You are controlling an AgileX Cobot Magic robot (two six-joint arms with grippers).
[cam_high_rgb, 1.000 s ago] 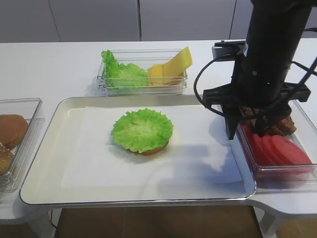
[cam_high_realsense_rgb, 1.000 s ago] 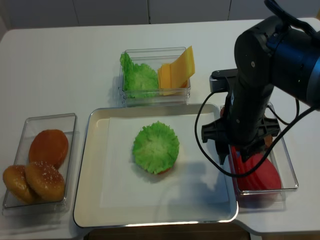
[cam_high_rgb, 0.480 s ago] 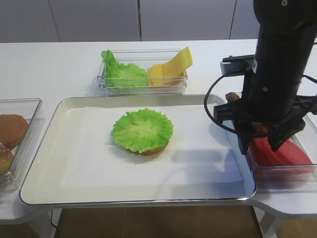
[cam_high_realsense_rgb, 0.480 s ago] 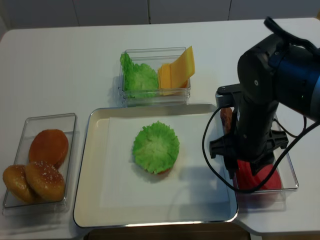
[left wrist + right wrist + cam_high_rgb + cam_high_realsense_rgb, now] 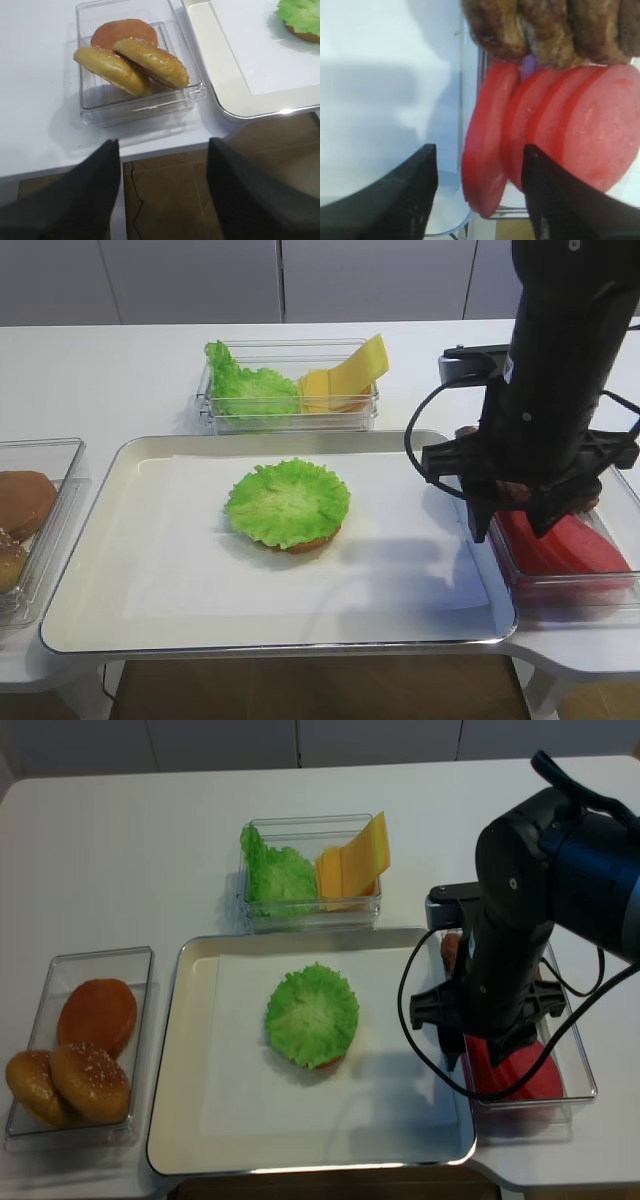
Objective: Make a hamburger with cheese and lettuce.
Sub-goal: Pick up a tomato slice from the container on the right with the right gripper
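The right gripper (image 5: pixel 479 195) is hanging open — its fingers are straddling the outermost of the red slices (image 5: pixel 487 145), brown patties (image 5: pixel 545 30) just beyond.

The right arm (image 5: pixel 545 390) conceals most of the right-hand container (image 5: pixel 580 1065) in both overhead views, leaving only part of the red slices (image 5: pixel 560 545) exposed. The bun bottom (image 5: pixel 310 540) shows only as a sliver under the lettuce (image 5: pixel 288 502). The left-hand bun container (image 5: pixel 40 520) is cut by the frame edge.
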